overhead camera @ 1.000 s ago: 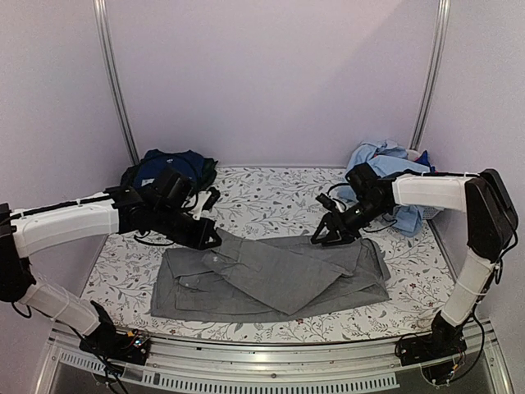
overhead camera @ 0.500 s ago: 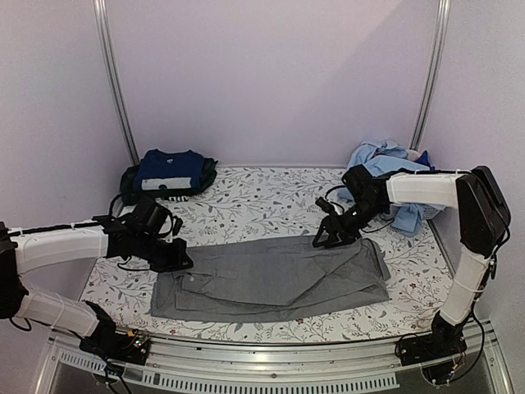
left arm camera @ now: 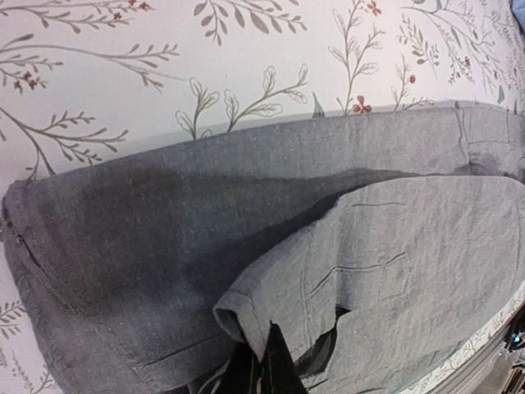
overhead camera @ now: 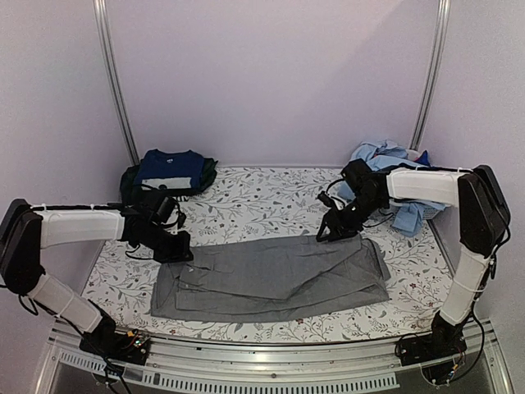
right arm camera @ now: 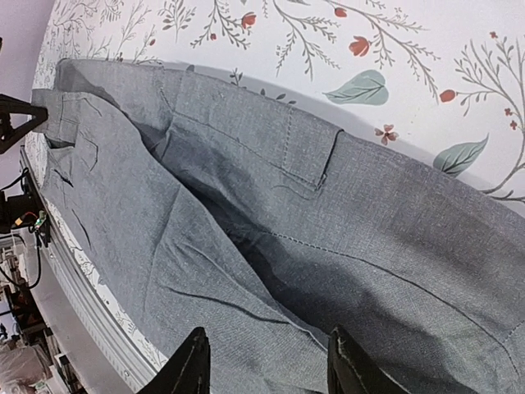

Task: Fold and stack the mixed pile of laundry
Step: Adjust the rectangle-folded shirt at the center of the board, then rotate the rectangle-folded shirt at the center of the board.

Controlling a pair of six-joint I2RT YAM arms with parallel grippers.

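Note:
A grey collared shirt (overhead camera: 275, 275) lies spread flat across the middle of the floral sheet. My left gripper (overhead camera: 175, 249) sits at its left end, shut on a folded edge of the grey shirt (left arm camera: 344, 246); the left gripper (left arm camera: 269, 332) pinches that fold between its dark fingers. My right gripper (overhead camera: 332, 232) hovers at the shirt's far right edge. In the right wrist view the right gripper (right arm camera: 269, 335) is open, with the grey shirt (right arm camera: 271, 205) lying below its fingers and nothing held. Folded navy T-shirts (overhead camera: 168, 171) are stacked at back left. Crumpled light blue shirts (overhead camera: 402, 176) are heaped at back right.
The white sheet printed with leafy vines (overhead camera: 271, 201) covers the table. A metal rail (overhead camera: 271, 361) runs along the near edge. Purple walls with two upright metal poles (overhead camera: 115, 82) close off the back and sides.
The diagonal flap that lay across the grey shirt has been drawn flat. My left gripper moved left and toward the near edge with the cloth. The right gripper shifted slightly and its jaws narrowed a little.

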